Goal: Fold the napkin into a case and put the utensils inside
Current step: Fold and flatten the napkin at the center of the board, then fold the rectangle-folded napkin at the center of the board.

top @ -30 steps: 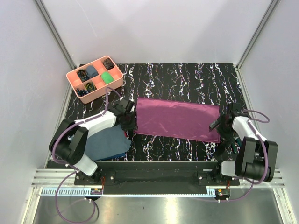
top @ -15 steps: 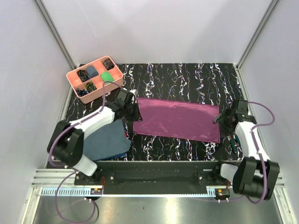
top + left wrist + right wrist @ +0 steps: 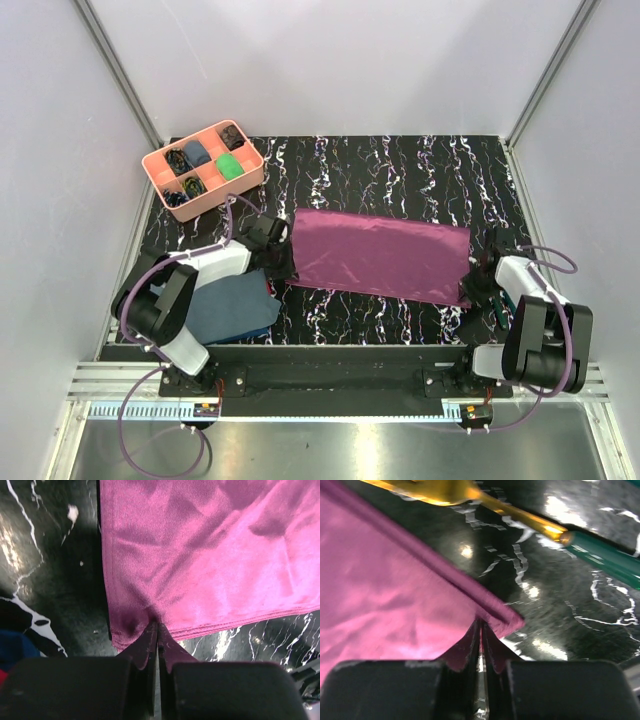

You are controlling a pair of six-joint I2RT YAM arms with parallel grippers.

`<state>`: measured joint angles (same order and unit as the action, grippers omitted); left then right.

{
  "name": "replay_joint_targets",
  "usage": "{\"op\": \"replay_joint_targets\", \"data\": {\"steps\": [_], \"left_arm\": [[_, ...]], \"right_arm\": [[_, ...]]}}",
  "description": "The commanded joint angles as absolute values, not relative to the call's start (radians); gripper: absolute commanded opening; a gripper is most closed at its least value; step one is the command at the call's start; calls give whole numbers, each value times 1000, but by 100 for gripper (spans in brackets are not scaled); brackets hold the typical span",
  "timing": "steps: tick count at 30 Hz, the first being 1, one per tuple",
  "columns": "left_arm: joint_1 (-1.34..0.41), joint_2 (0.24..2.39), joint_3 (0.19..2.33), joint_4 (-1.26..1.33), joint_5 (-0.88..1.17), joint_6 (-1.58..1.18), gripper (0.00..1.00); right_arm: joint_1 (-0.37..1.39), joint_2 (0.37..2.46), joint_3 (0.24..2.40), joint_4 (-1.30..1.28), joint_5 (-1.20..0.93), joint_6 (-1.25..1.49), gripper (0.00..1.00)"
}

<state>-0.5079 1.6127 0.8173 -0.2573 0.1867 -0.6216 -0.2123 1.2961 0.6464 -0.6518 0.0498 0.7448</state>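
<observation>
Covering the middle of the top view, the black white-veined table (image 3: 400,170) carries everything. The napkin (image 3: 380,255), plum-purple, lies flat near the table's middle as a wide oblong, long side running left to right. The right wrist view shows more than one layer along its edge. No pouch shape yet.

A slate-blue cloth (image 3: 230,305) lies flat at the near left, under the left arm and just beside the napkin's left end. The pink tray (image 3: 155,170) is at the far left corner, well apart from the napkin, with small dark items and one green item in its compartments.

The left gripper (image 3: 157,630) is down at the napkin's near-left corner, fingers pressed together with the cloth hem pinched between them. The right gripper (image 3: 481,627) is at the near-right corner, fingers likewise closed tight on the corner of the cloth.

The utensils (image 3: 520,517), gold with green handles, lie on bare table just beyond the napkin's right end, beside the right gripper, not touching the cloth. How many there are is unclear, as the right arm partly hides them in the top view.
</observation>
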Motion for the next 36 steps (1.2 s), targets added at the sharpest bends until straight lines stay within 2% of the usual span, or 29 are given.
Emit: {"op": "replay_joint_targets", "data": {"steps": [1,6,10,11,13,15,16,20,21,23,30,32,36], "left_arm": [[-503,1597,805,-229,81,-618,3],[-505,1506,868,-299,103,-615,10],[-477,1476,946,-322,161,-638,18],[-453,1483,977,-318,170,-649,19],[-425,1535,1008,-264,231,-695,19],[-393,1592,1052,-166,284,-753,17],[-388,1659,1075,-146,307,-767,15],[-377,1827,1244,-83,314,-767,7],[-374,1876,1267,-62,321,-784,7],[-365,1914,1307,-19,354,-807,6],[-330,2080,1416,-51,331,-854,5],[-315,2098,1424,-55,353,-867,4],[-299,2109,1424,-97,322,-854,5]], "right_arm": [[-219,1335,652,-644,137,808,11],[-218,1278,672,-676,121,786,10],[-218,1181,707,-629,45,707,14],[-218,1175,718,-599,26,666,27],[-218,1195,733,-507,-39,634,45],[-219,1233,782,-412,-93,595,55],[-218,1290,805,-391,-116,594,57],[-219,1483,993,-370,-127,563,52],[-218,1520,1023,-368,-132,557,44],[-219,1620,1103,-371,-156,536,34],[-219,1762,1187,-359,-163,529,31],[-219,1795,1198,-362,-169,525,27],[-219,1819,1196,-362,-108,518,27]]}}
